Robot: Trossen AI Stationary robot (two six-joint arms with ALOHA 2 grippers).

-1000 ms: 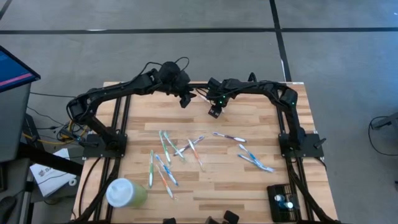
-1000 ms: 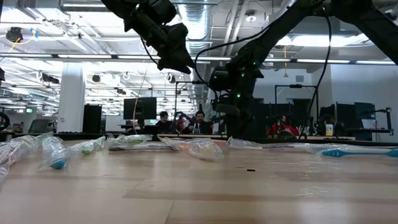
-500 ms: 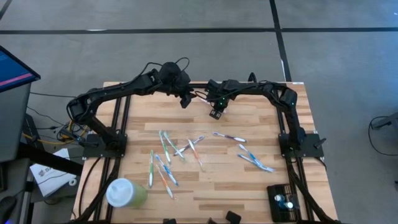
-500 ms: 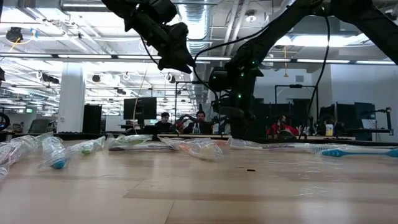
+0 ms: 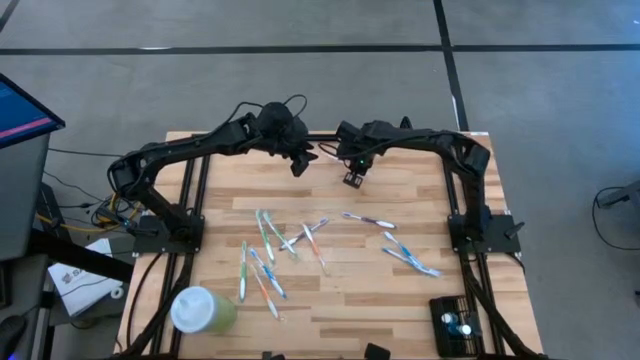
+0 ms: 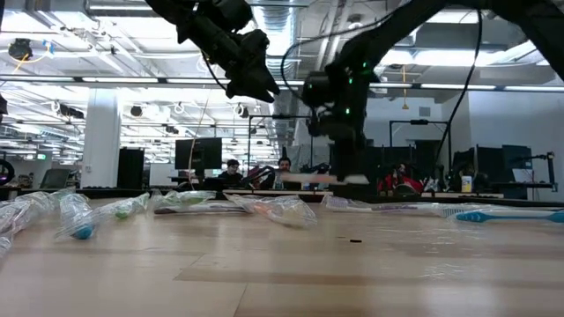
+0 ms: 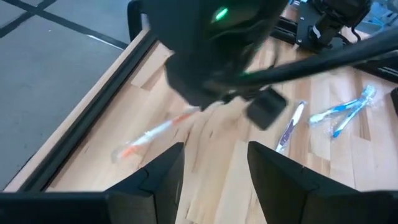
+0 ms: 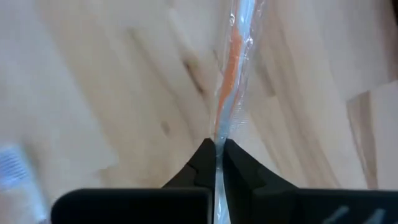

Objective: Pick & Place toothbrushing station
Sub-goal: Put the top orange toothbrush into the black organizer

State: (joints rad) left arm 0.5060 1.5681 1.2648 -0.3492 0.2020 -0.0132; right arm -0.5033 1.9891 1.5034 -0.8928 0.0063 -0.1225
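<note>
My right gripper (image 5: 352,177) hangs over the table's far middle, shut on a wrapped toothbrush with orange on it (image 7: 155,133). The brush hangs a little above the wood in the low view (image 6: 304,179). My left gripper (image 5: 300,164) stands open just left of it, higher up, with nothing between its fingers (image 7: 214,174). The toothbrushing station (image 5: 455,322), a small black holder, rests on the table's near right corner, far from both grippers. My right gripper pinches the wrapped toothbrush (image 8: 219,132) between its two fingertips, nearer one end than the middle. The fingers come from above, pointing down, and lie across the brush. It hangs about level and clear of the table, its long free part (image 7: 134,146) reaching toward the far left corner.
Several more wrapped toothbrushes lie scattered mid-table (image 5: 268,250), (image 5: 408,257), (image 5: 368,221). A pale green cup with a white lid (image 5: 200,310) stands at the near left corner. People sit in the room beyond the far edge (image 6: 282,172).
My right gripper has shut on the toothbrush and then risen, turning a little. The brush has come off the wood and now hangs level and clear of the table.
</note>
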